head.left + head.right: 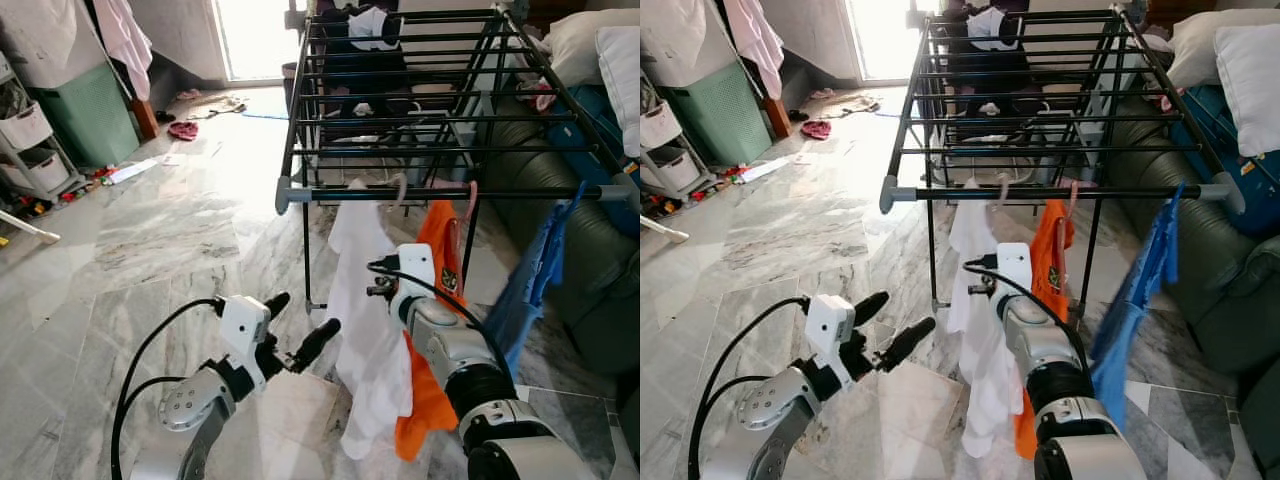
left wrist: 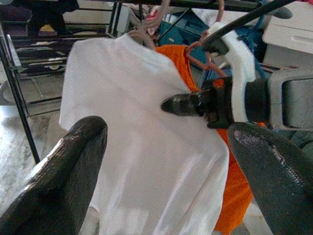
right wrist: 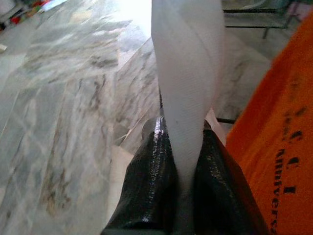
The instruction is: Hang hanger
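Hooked over the front rail of the black drying rack: a pale hanger carrying a white shirt, just beside an orange shirt and near a blue garment. Pinching a fold of the white shirt, fingers pressed together: right gripper. Held low in front of the shirts, fingers spread wide and touching nothing: left gripper. Against the far wall, a green laundry bin; contents not discernible. Underfoot, marble floor.
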{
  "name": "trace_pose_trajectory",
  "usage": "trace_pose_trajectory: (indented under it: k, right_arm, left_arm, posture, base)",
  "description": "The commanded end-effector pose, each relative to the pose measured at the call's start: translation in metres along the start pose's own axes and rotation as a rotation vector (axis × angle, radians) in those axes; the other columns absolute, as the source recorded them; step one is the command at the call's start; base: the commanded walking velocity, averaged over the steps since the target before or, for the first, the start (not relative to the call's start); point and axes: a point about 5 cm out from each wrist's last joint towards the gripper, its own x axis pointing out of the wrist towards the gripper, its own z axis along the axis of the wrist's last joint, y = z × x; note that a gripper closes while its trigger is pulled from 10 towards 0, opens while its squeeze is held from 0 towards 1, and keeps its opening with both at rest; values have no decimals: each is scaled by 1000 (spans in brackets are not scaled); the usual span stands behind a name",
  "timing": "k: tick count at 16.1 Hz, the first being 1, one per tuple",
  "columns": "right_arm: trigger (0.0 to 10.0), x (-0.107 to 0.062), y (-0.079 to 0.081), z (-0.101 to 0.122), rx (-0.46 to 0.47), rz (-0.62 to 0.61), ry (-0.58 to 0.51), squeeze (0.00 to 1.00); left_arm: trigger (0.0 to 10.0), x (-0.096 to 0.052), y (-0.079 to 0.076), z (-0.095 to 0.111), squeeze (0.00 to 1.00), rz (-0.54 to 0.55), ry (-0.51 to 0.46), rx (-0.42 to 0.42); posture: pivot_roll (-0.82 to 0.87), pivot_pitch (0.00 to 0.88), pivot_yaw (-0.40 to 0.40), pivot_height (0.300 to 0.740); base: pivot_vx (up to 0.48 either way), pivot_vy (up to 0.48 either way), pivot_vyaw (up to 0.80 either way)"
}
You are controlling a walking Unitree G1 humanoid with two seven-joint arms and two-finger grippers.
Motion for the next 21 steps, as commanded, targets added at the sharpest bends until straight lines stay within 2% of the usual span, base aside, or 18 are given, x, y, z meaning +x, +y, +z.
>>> trace_pose_trajectory:
  k: [1,4,8,9,10,12,14,16,19,20,21]
  right_arm:
    - [10000,2,11,7,-21,40,-5,0]
    - [10000,1,12,-3,-34,35,16,0]
    - [10000,-4,-4,-21,-71,-13,61,0]
    - [10000,-5,-7,-22,-70,-21,62,0]
    - [10000,-6,-12,-22,-76,-39,59,0]
    - [10000,-6,-15,-21,-73,-54,54,0]
    - [10000,-6,-19,-19,-88,-80,38,0]
    - [10000,-6,-18,-19,-82,-73,38,0]
    - [10000,-6,-16,-17,-80,-65,33,0]
    - [10000,-6,-16,-17,-66,-59,27,808]
    - [10000,-6,-16,-16,-57,-56,23,1000]
  left_arm:
    - [10000,-1,-1,3,0,2,0,13]
    - [10000,-1,-2,1,0,2,2,9]
    - [10000,0,-2,-3,0,-16,14,10]
    - [10000,0,-2,-3,0,-24,18,2]
    - [10000,-1,-4,-6,0,-41,19,-45]
    - [10000,-1,-4,-6,0,-53,30,-19]
    - [10000,-1,-5,-6,0,-68,24,-37]
    - [10000,1,-8,-1,0,-85,-2,-101]
    - [10000,0,-9,0,0,-100,8,-87]
    - [10000,0,-9,0,0,-99,14,-85]
    - [10000,-1,-9,0,0,-101,17,-86]
  posture:
    - [-138,0,22,740]
    - [-144,0,19,740]
    - [-154,0,28,740]
    - [-156,0,29,740]
    - [-158,0,31,740]
    - [-160,0,33,740]
    - [-160,0,32,740]
    - [-160,0,30,740]
    - [-158,0,29,740]
    - [-157,0,29,740]
    - [-158,0,30,740]
  base:
    - [0,0,0]
    - [0,0,0]
    - [0,0,0]
    - [0,0,0]
    - [0,0,0]
    - [0,0,0]
    - [0,0,0]
    - [0,0,0]
    - [0,0,0]
    - [0,0,0]
    - [0,0,0]
